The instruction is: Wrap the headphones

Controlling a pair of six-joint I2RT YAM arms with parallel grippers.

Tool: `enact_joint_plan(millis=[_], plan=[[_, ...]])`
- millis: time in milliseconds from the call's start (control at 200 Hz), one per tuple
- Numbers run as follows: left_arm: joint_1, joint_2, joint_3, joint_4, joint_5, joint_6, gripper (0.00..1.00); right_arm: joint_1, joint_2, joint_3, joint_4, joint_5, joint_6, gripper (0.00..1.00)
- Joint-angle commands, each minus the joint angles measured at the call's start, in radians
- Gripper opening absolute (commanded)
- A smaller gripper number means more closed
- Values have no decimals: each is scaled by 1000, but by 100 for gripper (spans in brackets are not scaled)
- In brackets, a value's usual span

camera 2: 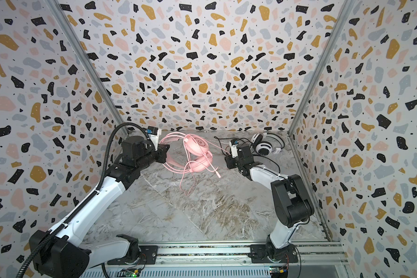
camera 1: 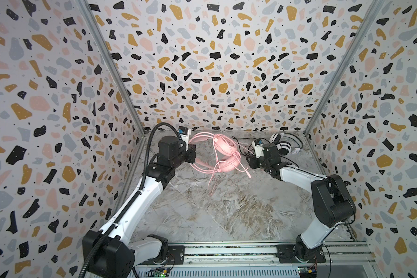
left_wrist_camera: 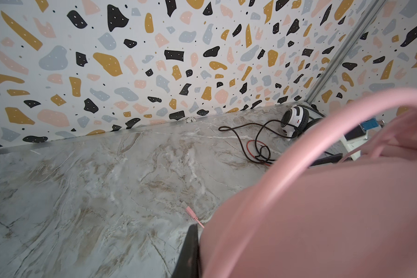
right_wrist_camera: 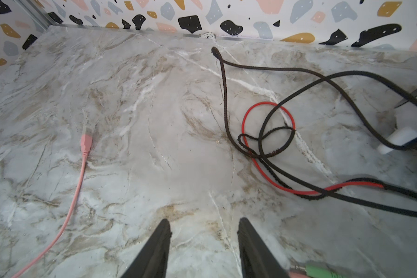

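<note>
**Left gripper** (camera 1: 192,154): jaws pressed together on the headband of the pink headset (camera 1: 226,147). The headset hangs tilted above the rear centre of the marble table (camera 1: 214,211), one ear cup above the other. In the left wrist view the pink band fills the frame beside one black finger (left_wrist_camera: 190,252). The pink cord (camera 1: 214,179) loops off the cups and lies on the table toward the front.

**Right gripper** (right_wrist_camera: 204,226): fingers spread, nothing between them, bare marble beneath. The pink USB plug (right_wrist_camera: 86,142) lies on the table, apart from it. Beyond the gripper, the black cord (right_wrist_camera: 223,96) and red cord (right_wrist_camera: 244,118) lie tangled together. The white-and-black headset (camera 1: 283,146) sits in the rear right corner, untouched.
</note>
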Motion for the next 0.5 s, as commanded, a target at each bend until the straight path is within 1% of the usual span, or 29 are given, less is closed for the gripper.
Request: enact_joint_plan(millis=[0, 105, 235, 355, 496], plan=[[27, -28, 30, 193, 42, -102, 0, -19, -66, -44, -3, 37, 16, 48], [29, -30, 21, 197, 11, -103, 0, -30, -85, -51, -13, 27, 16, 48], [36, -17, 33, 196, 54, -111, 0, -32, -97, -63, -11, 31, 9, 49], [38, -26, 19, 202, 20, -110, 0, -43, -90, -45, -23, 25, 10, 49], [38, -18, 27, 204, 54, -116, 0, -46, -99, -49, -14, 4, 13, 49]])
